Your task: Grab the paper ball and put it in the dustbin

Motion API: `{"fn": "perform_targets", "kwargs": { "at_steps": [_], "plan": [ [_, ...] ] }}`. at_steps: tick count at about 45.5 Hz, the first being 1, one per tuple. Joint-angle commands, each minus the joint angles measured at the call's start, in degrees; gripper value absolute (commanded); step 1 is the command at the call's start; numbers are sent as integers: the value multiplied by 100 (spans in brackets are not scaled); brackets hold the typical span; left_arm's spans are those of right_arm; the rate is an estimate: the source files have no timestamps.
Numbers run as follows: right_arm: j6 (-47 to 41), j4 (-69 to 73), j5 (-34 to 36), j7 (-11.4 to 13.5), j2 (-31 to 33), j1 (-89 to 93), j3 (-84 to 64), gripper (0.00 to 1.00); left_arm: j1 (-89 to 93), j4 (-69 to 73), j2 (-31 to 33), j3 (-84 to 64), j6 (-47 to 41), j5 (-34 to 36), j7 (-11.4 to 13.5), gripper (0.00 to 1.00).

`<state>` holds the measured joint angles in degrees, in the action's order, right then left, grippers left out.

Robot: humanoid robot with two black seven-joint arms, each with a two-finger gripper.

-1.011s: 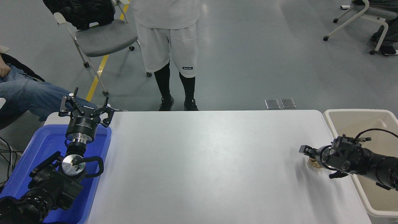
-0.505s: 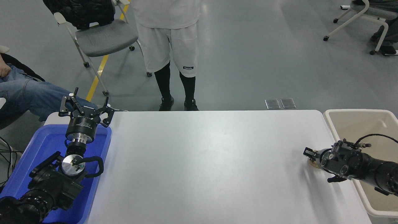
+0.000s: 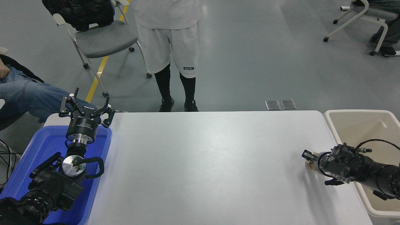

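The paper ball [image 3: 310,166] is a small tan wad on the white table near its right edge, mostly hidden under my right gripper [image 3: 307,155]. Only a sliver of it shows below the gripper's tip. The right gripper comes in from the right edge, points left and sits low over the ball. It has closed on the ball. The cream-beige dustbin [image 3: 330,119] stands just past the table's right edge, with the right arm crossing over its near rim. My left gripper [image 3: 85,107] is parked at the left, open and empty.
A bright blue tub [image 3: 47,143] sits under the left arm at the table's left side. A person in white shorts [image 3: 170,47] stands at the far edge. A seated person's legs [image 3: 28,97] are at the left, and a chair [image 3: 103,37] stands behind.
The right gripper has shifted a little, first right and down, then back left, staying low over the paper ball. The left arm has not moved.
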<state>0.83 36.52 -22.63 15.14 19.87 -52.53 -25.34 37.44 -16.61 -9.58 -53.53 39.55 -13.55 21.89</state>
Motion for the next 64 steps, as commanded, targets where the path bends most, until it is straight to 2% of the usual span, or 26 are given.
{"fn": "perform_targets", "kwargs": {
  "at_steps": [1,6,12,20,38,51,64],
  "plan": [
    [-12,382,57,24,359,-363,-32,0,0,0,0,0,0,2,0,99],
    [-336,496,57,42,596,-618,-102,0,0,0,0,0,0,2,0,99],
    [-1347,812,66,42,975,-1303,-682,0,0,0,0,0,0,2,0,99],
    [-2103,1533,57,16,1274,-2085,-1332,0,0,0,0,0,0,2,0,99],
    [-3246,2219,57,7,1283,-3904,-2247,0,0,0,0,0,0,11,-9,99],
    [-4555,2527,57,7,1195,-5513,-2704,0,0,0,0,0,0,11,-9,99],
    [-4583,2545,39,7,1142,-6559,-2985,0,0,0,0,0,0,11,-9,99]
  ]
}}
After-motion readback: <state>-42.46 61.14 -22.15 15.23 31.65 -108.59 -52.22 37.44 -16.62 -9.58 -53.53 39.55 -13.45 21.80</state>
